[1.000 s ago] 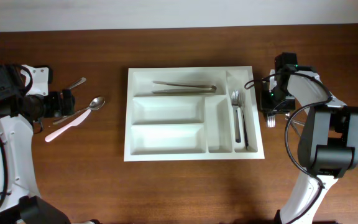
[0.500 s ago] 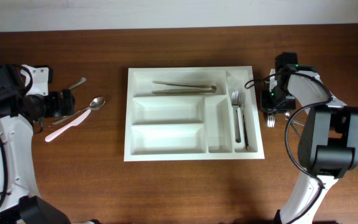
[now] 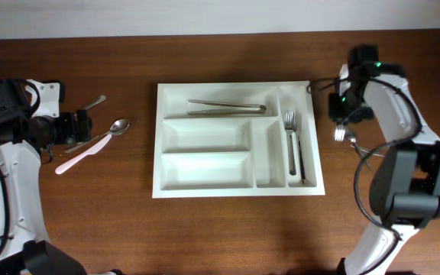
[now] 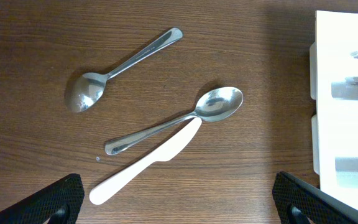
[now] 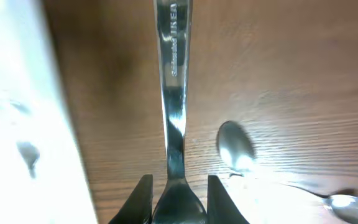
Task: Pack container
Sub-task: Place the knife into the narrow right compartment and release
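Note:
The white cutlery tray (image 3: 235, 190) lies mid-table; its edge also shows in the left wrist view (image 4: 321, 134) and in the right wrist view (image 5: 11, 124). Its top compartment holds metal tongs (image 3: 228, 107), and its right narrow compartment holds forks (image 3: 292, 145). My right gripper (image 3: 347, 111) is just right of the tray's top right corner, shut on a metal fork (image 5: 174, 93) whose tines hang below it (image 3: 341, 135). My left gripper (image 4: 179, 202) is open and empty over two spoons (image 4: 120, 68) (image 4: 179, 121) and a white plastic knife (image 4: 148, 165).
The left cutlery group lies well left of the tray: a spoon (image 3: 92, 101), a second spoon (image 3: 113, 130) and the knife (image 3: 79, 156). More metal cutlery lies on the table right of the tray; a spoon bowl (image 5: 235, 146) shows beneath the held fork.
My right gripper has risen and moved towards the far edge, carrying the fork that lay beside the tray's right wall. The left arm has not moved.

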Robot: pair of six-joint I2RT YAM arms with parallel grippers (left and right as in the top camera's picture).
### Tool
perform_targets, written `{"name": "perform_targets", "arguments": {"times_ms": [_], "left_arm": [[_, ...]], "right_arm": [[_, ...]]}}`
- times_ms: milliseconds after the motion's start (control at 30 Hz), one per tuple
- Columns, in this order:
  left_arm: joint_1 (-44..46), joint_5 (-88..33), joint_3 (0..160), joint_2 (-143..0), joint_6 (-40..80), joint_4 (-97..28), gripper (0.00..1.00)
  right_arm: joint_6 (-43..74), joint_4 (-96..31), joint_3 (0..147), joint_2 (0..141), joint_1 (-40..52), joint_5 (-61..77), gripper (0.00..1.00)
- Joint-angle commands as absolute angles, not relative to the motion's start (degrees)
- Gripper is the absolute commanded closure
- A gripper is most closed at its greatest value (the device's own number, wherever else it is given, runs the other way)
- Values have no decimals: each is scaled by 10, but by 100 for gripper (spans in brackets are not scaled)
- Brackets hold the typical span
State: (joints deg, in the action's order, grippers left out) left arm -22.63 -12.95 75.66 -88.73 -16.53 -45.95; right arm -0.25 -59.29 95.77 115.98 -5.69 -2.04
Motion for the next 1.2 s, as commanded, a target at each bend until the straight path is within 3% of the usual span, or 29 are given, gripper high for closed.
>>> {"name": "perform_targets", "arguments": {"times_ms": [0,400,967,1033,1167], "left_arm": [[-228,-137,768,-891,-172,-460,1],[-228,-137,768,-891,-172,-460,1],[-228,-137,768,-891,-172,-460,1],[-228,-137,768,-891,-172,-460,1],[-228,-137,768,-891,-172,-460,1]], "right_arm": [[-2,-612,999,1108,-42,-17,96],[32,-677,1001,1047,60,-19,96],[50,-564,787,1059,117,-10,95],[50,-554,773,1059,122,-10,85],[50,-533,759,1059,124,-14,54]]}}
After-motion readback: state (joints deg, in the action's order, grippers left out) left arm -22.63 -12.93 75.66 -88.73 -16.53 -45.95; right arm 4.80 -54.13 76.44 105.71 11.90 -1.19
